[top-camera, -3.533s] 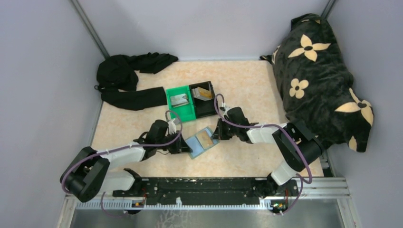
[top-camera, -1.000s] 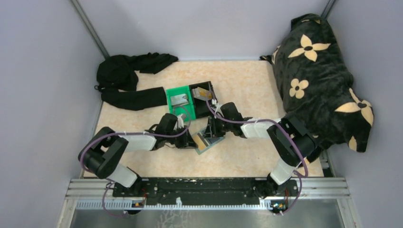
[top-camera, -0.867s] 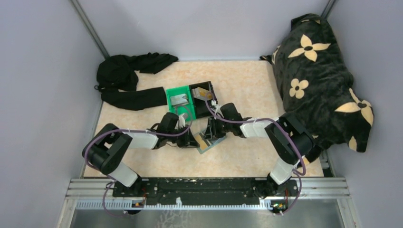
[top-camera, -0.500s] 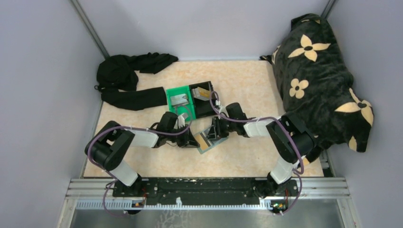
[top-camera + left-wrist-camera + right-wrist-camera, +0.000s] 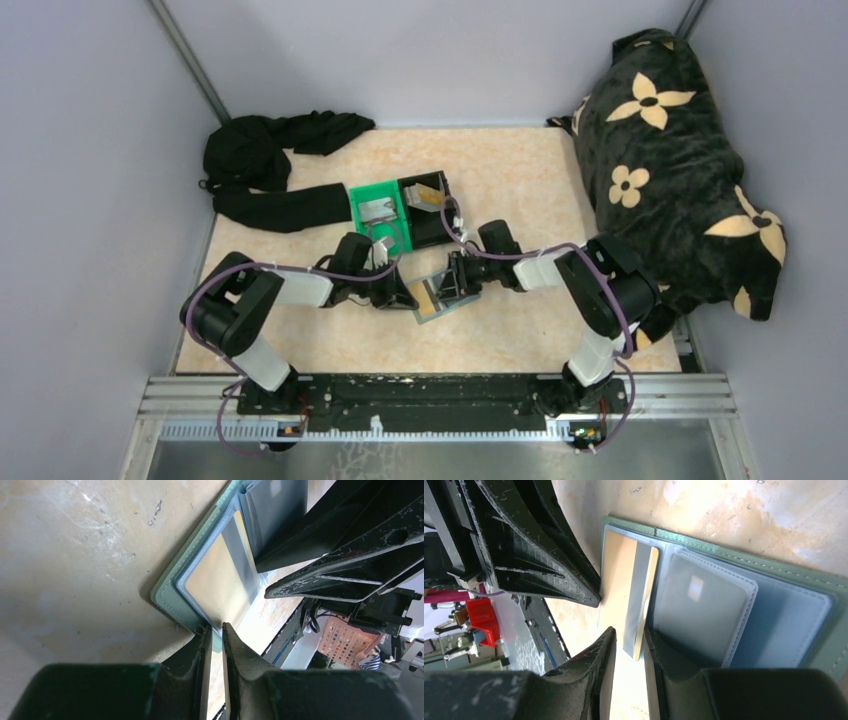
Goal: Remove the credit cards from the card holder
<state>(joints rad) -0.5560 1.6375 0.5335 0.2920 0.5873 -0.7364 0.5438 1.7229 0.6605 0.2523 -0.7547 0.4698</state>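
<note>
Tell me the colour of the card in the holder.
The card is tan-gold with a grey stripe; right wrist view.

Matt stitched card holder (image 5: 794, 615), glossy credit card (image 5: 621, 580), scuffed table (image 5: 774, 510)

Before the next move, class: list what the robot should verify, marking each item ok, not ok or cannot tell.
1. Wallet lies open on the table: ok.
2. Left pincer pinches the wallet's edge to hold it down: ok.
3. Card's end sits between the right pincer's fingers: ok.
4. Right pincer clamped firmly on the card: cannot tell.
5. Card clear of the wallet: not ok, most of it lies over the wallet.
6. The two pincers are apart from each other: ok.
</note>
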